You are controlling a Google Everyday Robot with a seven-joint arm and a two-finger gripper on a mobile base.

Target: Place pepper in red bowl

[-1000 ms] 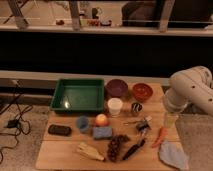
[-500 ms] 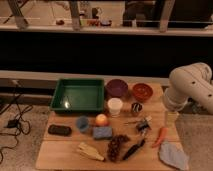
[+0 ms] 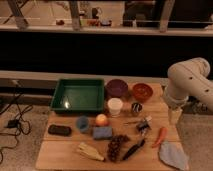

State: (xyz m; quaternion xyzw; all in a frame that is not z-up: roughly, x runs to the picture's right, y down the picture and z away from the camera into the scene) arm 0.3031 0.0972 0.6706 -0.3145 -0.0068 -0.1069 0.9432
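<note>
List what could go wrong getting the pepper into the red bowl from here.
1. The pepper is slim and lies close by the blue cloth and a black-handled tool; the gripper, hanging up and right of it at the edge of the table, may nudge those or miss.
2. The purple bowl sits right beside the red bowl; a drop could land wrong.

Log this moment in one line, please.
gripper: at table's right edge, apart from pepper | pepper: lying on table | red bowl: no pepper inside
</note>
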